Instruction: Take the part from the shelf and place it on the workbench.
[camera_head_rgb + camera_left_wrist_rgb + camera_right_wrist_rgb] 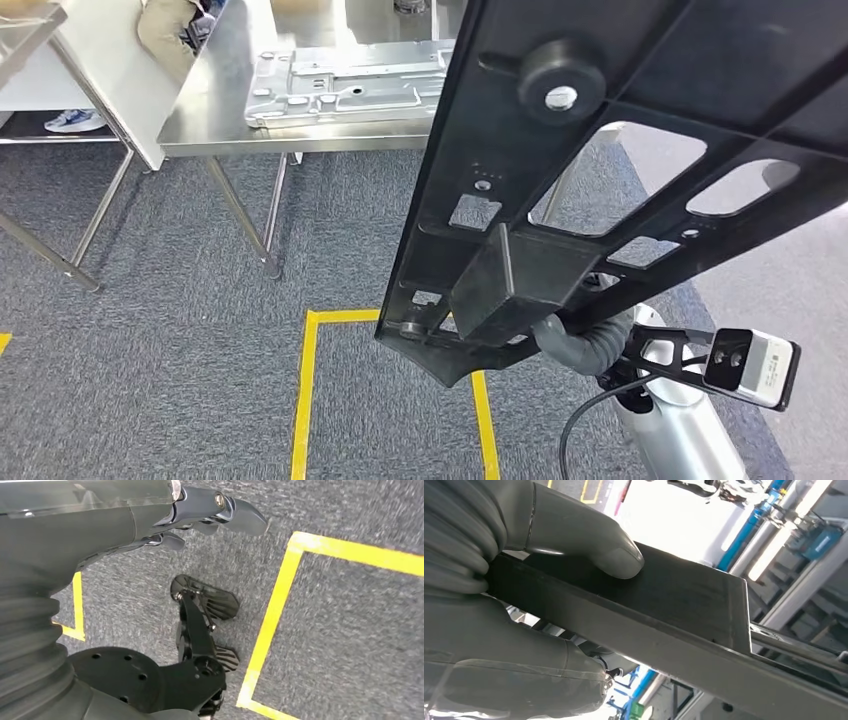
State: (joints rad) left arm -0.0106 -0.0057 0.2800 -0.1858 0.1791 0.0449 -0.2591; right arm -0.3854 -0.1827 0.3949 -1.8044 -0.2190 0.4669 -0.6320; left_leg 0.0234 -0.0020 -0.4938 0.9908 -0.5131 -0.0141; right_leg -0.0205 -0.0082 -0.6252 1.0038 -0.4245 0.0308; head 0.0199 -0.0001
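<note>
part (640, 150): long black stiff panel, likely light but unwieldy
right hand (524, 595): clamps its boxy rib
left hand (200, 515): empty, fingers loosely apart
counter (210, 110): ahead

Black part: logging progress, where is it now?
In the head view the black part is held up by the right hand, right of the workbench.

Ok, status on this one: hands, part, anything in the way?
Right hand grips black part, held up and tilted. Left hand holds nothing, hangs over carpet. Workbench ahead already carries a grey metal panel.
</note>
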